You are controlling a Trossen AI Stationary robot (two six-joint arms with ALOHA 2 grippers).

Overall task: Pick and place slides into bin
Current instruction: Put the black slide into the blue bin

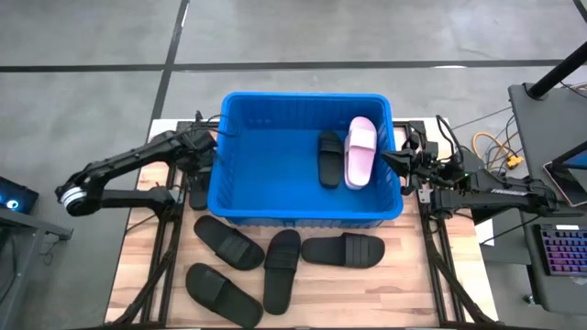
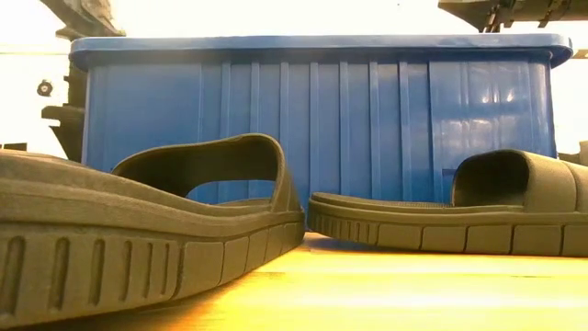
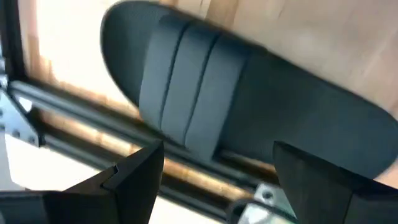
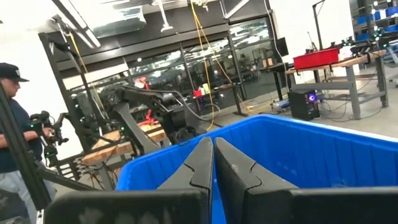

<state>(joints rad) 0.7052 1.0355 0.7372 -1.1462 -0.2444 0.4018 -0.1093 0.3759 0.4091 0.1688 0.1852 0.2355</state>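
Observation:
The blue bin [image 1: 303,197] stands mid-table and holds a black slide [image 1: 329,158] and a pale pink slide [image 1: 359,151] at its right end. Another black slide [image 3: 249,106] lies strap up on the table beside the bin's left wall [image 1: 197,194], partly over a metal frame rail. My left gripper [image 3: 214,186] hangs open just above that slide, pointing steeply down and touching nothing [image 1: 198,170]. My right gripper [image 4: 213,165] is shut and empty, held about level over the bin's right rim [image 1: 390,158]. Several black slides [image 1: 275,261] lie on the table before the bin.
In the low view two of the black slides [image 2: 138,221] [image 2: 459,216] lie close before the bin's near wall [image 2: 312,110]. Frame rails [image 3: 74,112] run along the table's left side. A person [image 4: 12,118] stands in the room beyond the table.

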